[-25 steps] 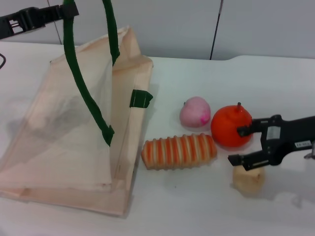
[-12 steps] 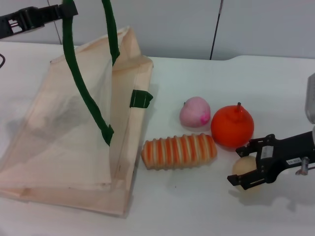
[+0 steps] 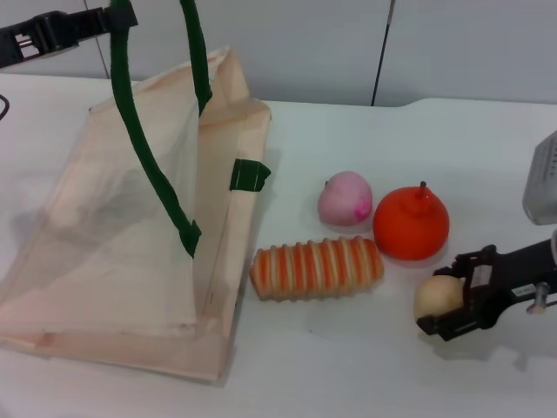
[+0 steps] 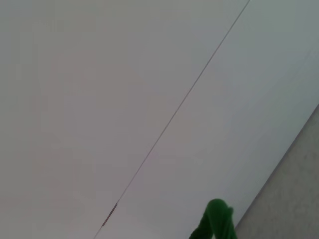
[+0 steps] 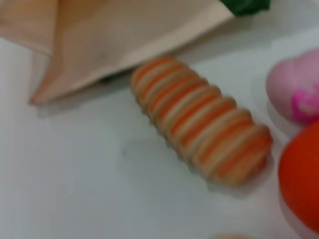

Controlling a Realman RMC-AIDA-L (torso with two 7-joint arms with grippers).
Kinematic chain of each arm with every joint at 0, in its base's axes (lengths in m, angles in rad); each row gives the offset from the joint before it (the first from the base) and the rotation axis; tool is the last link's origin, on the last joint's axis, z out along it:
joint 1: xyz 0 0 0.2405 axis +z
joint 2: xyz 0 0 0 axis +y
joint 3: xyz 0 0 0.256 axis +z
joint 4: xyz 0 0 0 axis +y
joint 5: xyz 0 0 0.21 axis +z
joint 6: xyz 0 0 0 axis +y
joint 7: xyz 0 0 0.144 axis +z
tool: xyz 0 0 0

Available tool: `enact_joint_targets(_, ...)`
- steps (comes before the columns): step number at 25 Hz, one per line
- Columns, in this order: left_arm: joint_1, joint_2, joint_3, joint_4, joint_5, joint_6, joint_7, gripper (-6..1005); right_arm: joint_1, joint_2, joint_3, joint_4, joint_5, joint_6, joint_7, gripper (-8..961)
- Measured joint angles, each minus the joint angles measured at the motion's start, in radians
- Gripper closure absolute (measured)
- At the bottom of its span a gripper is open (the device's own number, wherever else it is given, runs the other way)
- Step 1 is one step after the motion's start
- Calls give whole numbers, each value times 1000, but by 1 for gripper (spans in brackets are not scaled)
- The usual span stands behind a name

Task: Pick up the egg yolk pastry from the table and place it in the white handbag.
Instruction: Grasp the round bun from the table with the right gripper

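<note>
The egg yolk pastry [image 3: 437, 296], a small pale tan ball, sits between the two black fingers of my right gripper [image 3: 451, 296] at the right front of the table, just in front of the orange fruit. The fingers are closed against its sides. The white handbag [image 3: 113, 235] lies on the left half of the table with its mouth held open. My left gripper [image 3: 111, 21], at the top left, is shut on one dark green handle [image 3: 139, 131] and holds it up. A bit of that handle shows in the left wrist view [image 4: 217, 224].
An orange fruit [image 3: 411, 223], a pink peach-like ball [image 3: 345, 198] and a long orange-striped bread roll [image 3: 316, 267] lie between the bag and the right gripper. The right wrist view shows the roll [image 5: 199, 134], the pink ball [image 5: 294, 94] and the bag's edge [image 5: 114, 35].
My right gripper came down from above the pastry and set its fingers either side of it. The pastry shifted slightly. The left arm and bag have not moved.
</note>
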Motion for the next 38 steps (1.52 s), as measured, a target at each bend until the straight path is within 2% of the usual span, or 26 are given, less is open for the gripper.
enact_joint_targets(8,0,0,0,0,0,0,-2,798,1,0,6,-8,-53,0,31,159)
enact_joint_targets(32,2,0,0,2,-11,-1,0,780,10,5,-36,-13,-13,38,26,168)
enact_joint_targets(38,2,0,0,2,-11,-1,0,775,9,5,-45,-13,5,46,25,206)
